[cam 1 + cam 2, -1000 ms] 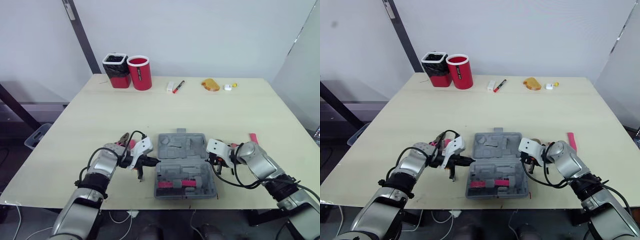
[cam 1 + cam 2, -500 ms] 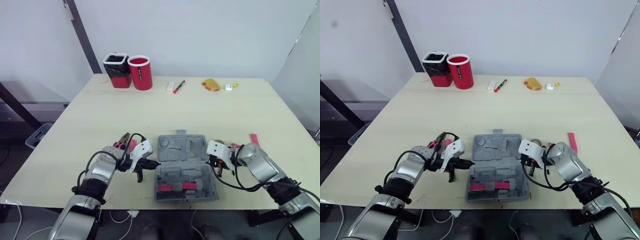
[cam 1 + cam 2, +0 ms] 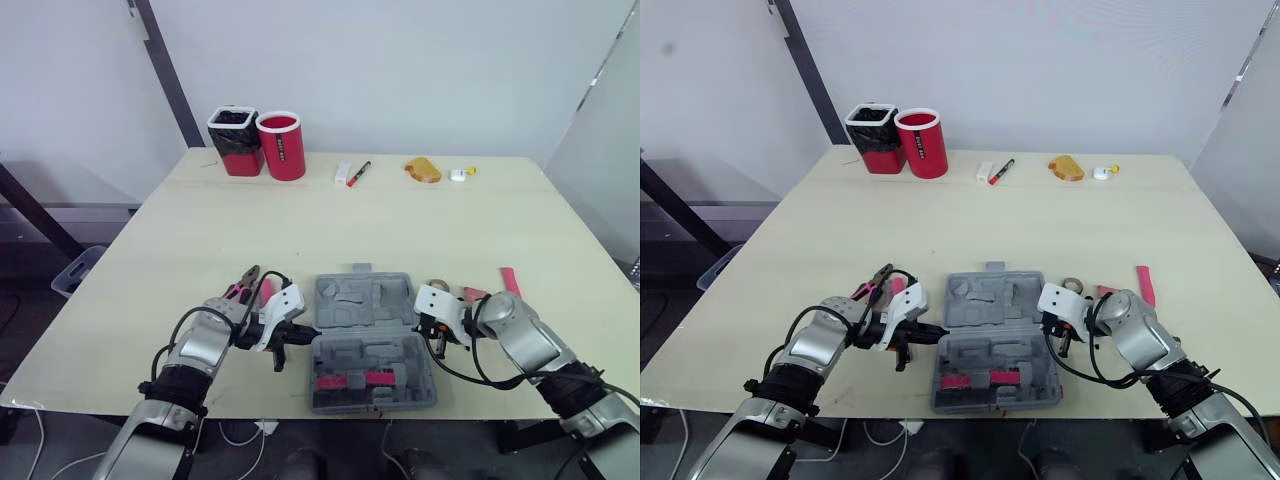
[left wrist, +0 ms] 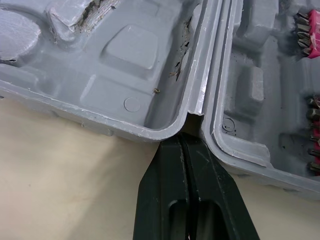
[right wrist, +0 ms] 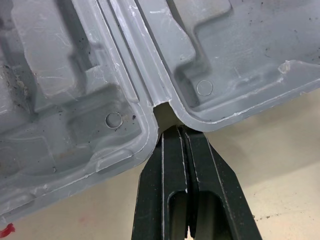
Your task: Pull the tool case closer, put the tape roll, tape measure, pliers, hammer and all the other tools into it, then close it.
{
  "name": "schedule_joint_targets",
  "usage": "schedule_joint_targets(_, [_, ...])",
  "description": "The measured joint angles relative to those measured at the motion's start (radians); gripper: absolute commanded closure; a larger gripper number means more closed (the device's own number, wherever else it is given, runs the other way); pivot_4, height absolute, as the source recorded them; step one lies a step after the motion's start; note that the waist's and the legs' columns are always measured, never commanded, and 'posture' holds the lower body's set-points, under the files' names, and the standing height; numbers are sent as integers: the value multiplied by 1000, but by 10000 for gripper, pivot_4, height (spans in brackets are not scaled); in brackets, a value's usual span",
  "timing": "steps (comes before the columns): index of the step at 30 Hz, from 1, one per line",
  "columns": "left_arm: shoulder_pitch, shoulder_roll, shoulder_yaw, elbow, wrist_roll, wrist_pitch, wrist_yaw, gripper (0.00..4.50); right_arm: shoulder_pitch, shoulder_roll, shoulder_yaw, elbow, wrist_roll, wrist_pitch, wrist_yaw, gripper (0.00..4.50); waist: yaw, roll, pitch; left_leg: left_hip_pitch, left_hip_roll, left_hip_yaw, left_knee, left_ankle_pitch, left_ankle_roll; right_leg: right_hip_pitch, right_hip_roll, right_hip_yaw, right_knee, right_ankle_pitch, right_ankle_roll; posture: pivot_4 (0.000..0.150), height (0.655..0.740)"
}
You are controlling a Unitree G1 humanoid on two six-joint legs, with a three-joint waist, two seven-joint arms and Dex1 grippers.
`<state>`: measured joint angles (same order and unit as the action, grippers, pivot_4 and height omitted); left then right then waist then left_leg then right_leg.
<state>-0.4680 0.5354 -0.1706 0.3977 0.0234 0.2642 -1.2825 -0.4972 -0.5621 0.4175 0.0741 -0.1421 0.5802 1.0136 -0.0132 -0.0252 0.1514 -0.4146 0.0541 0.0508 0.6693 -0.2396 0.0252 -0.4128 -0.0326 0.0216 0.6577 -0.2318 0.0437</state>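
Left tool (image 4: 183, 139) and right tool (image 5: 183, 131), both clenched empty, wedge into hinge notches either side of the open tool case (image 3: 362, 301), apparently to drag it closer.

The pliers (image 3: 248, 275) are partly covered by the left arm's cable. The tape roll (image 3: 437, 286) is half hidden behind the right gripper (image 5: 176, 132). The tool case (image 4: 150, 65) is cut off in both wrist views.

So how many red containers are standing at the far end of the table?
2. A square-topped one with a black lining stands near the far left corner; a round red cup stands close beside it, on its right. None seems hidden.
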Motion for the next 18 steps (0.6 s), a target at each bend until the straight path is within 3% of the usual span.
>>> schedule_joint_targets(18, [23,-4,-34,-60,-10,27,1,44728,83,-43,-23,-111,9,52,-1,45000,5,0,0,0,0,0,0,0,0,0,-1,0,-1,0,0,1500,7400])
